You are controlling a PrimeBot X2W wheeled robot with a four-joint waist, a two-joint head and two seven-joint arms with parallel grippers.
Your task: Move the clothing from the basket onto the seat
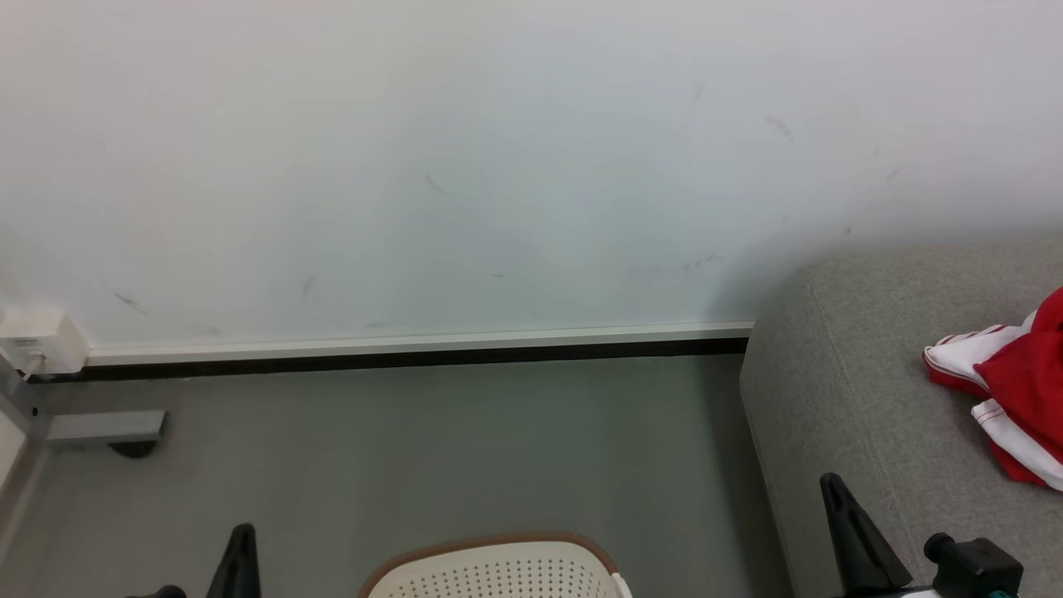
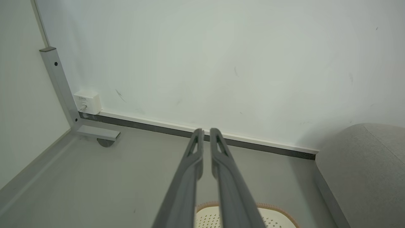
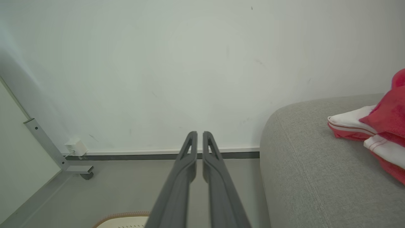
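Both empty, left gripper (image 2: 206, 131) and right gripper (image 3: 200, 134) are hanging nearly closed; we are judging the clothing (image 1: 1021, 374) soft, light, pinchable at folds.

The smooth grey floor (image 1: 415, 448) in front of me is wide and open, so my left pincer (image 2: 206, 131) has lots of room. The flat white wall (image 1: 415, 166) blocks the back. On my right the big grey cloth seat (image 1: 847, 399) stands tall, just beside my right pincer (image 3: 199, 134). Red and white clothing (image 1: 1013, 382) lies on its right part. The round cream-white basket with little holes (image 1: 498, 573) sits low between my pincers. Far left, a grey metal foot (image 1: 104, 428) and a small white box (image 1: 37, 340) sit by the wall.
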